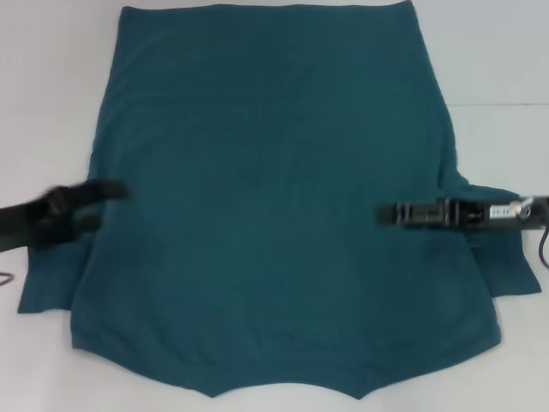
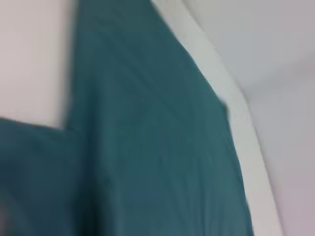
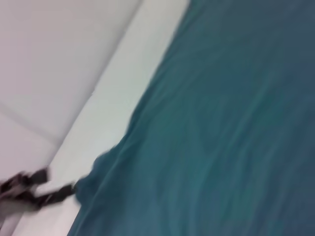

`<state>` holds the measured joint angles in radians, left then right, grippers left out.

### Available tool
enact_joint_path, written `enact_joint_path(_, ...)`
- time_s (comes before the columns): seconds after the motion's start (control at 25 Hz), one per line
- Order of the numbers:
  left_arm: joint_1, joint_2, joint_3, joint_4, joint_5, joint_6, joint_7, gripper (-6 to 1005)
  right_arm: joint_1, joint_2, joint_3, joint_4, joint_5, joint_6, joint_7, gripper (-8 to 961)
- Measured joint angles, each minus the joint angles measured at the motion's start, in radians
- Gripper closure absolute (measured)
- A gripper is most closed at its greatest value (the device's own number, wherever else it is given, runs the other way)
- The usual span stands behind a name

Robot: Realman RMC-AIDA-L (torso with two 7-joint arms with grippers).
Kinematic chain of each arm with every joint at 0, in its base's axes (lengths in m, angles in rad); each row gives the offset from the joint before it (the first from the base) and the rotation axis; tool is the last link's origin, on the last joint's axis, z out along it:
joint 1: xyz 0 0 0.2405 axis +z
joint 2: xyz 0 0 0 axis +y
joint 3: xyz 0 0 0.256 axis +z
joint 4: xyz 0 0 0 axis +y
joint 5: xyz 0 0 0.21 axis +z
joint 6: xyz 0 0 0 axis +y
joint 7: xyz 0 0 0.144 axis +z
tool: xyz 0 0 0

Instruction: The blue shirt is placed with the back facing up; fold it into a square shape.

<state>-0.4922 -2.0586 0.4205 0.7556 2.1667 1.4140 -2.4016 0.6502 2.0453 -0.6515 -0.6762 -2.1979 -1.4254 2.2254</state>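
Note:
The blue shirt [image 1: 266, 215] lies spread flat on the white table [image 1: 51, 86], plain side up, with its collar toward me and its hem at the far side. My left gripper [image 1: 99, 207] hovers at the shirt's left edge, just above the left sleeve [image 1: 47, 287]; its fingers stand apart with nothing between them. It also shows far off in the right wrist view as the left gripper [image 3: 49, 187], at the cloth's edge. My right gripper [image 1: 383, 215] reaches in over the shirt's right side beside the right sleeve [image 1: 508, 270], seen edge-on. Both wrist views show the shirt [image 2: 147, 162] [image 3: 226, 128].
A white table edge strip [image 2: 231, 83] runs beside the shirt's side, and the same table edge [image 3: 113, 98] shows in the right wrist view. A dark cable [image 1: 543, 249] hangs by the right arm.

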Motion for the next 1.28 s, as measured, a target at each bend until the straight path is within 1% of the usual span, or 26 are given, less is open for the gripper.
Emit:
enact_joint_path(0.04,0.007,0.002,-0.037,-0.005,-0.001,-0.015,-0.036,66,0.002,-0.003,0.001,0.003,0.000,0.023,0.034,70)
enact_joint_path(0.12,0.019,0.004,-0.095,-0.012,-0.001,-0.034,-0.050,66,0.007,-0.010,0.002,0.006,0.001,0.062,0.087,70)
enact_joint_path(0.2,0.032,0.006,-0.137,-0.018,0.000,-0.061,-0.049,67,0.017,-0.027,0.003,0.025,0.001,0.101,0.131,71)
enact_joint_path(0.24,0.039,0.008,-0.145,-0.019,0.001,-0.080,-0.051,69,0.022,-0.036,0.004,0.035,0.002,0.115,0.141,71)
enact_joint_path(0.4,0.061,0.010,-0.155,-0.021,0.008,-0.150,-0.061,74,0.050,-0.081,0.014,0.108,0.003,0.156,0.166,71)
enact_joint_path(0.48,0.064,0.010,-0.156,-0.025,0.008,-0.173,-0.060,76,0.060,-0.095,0.019,0.133,0.003,0.166,0.172,71)
enact_joint_path(0.56,0.063,0.011,-0.154,-0.039,0.009,-0.201,-0.055,79,0.066,-0.099,0.025,0.142,0.003,0.168,0.175,71)
enact_joint_path(0.72,0.057,0.011,-0.141,-0.065,0.009,-0.239,-0.043,84,0.069,-0.100,0.029,0.144,0.003,0.165,0.176,71)
enact_joint_path(1.08,0.032,0.022,-0.128,-0.129,0.010,-0.285,0.020,96,0.064,-0.101,0.029,0.145,0.003,0.162,0.177,71)
enact_joint_path(1.28,0.027,0.023,-0.118,-0.143,0.010,-0.306,0.028,102,0.060,-0.102,0.030,0.145,0.003,0.159,0.173,71)
